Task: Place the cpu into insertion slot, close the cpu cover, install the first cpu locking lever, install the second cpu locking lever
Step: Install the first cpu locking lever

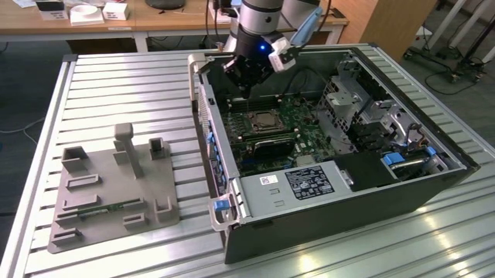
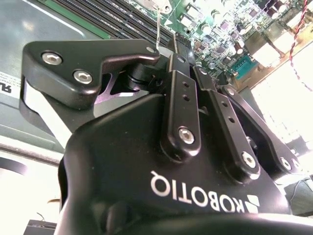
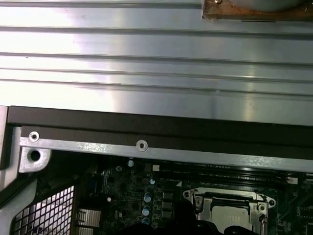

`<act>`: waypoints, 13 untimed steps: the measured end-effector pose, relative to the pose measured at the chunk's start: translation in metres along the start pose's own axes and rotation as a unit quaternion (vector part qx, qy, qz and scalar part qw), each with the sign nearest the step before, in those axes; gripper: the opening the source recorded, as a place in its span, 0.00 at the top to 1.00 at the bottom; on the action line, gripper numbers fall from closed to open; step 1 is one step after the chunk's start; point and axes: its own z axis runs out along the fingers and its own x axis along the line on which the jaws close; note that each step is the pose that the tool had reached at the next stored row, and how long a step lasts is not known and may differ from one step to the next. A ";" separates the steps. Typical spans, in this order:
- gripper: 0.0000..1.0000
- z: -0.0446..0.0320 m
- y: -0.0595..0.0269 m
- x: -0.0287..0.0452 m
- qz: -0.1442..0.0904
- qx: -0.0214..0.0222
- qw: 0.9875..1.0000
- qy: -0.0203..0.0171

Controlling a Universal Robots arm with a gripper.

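The open computer case (image 1: 418,191) lies on the slatted table. On its green board sits the socket, with the cpu (image 1: 268,120) (image 3: 230,219) showing dull silver in the middle. The cpu cover (image 3: 226,199), a silvery frame, lies flat around the chip. My gripper (image 1: 246,91) hangs inside the case's far end, above the board and just beyond the socket. Its black fingers (image 2: 183,93) stand pressed together, shut. A thin metal rod (image 2: 157,29) runs past the fingertips in the second wrist view; I cannot tell whether it is touched.
A grey box with a white label (image 1: 298,182) fills the case's near end, and metal drive cages (image 1: 356,104) line the exterior view's right. Memory slots (image 2: 112,19) lie beside the socket. A grey fixture plate (image 1: 108,191) stands on the table (image 1: 124,87).
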 end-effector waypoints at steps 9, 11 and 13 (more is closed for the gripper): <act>0.90 0.0000 -0.0003 -0.0043 0.000 0.003 1.000 0.000; 0.90 0.0001 -0.0003 -0.0054 0.000 0.003 1.000 0.000; 0.90 0.0002 -0.0003 -0.0067 0.000 0.003 1.000 0.000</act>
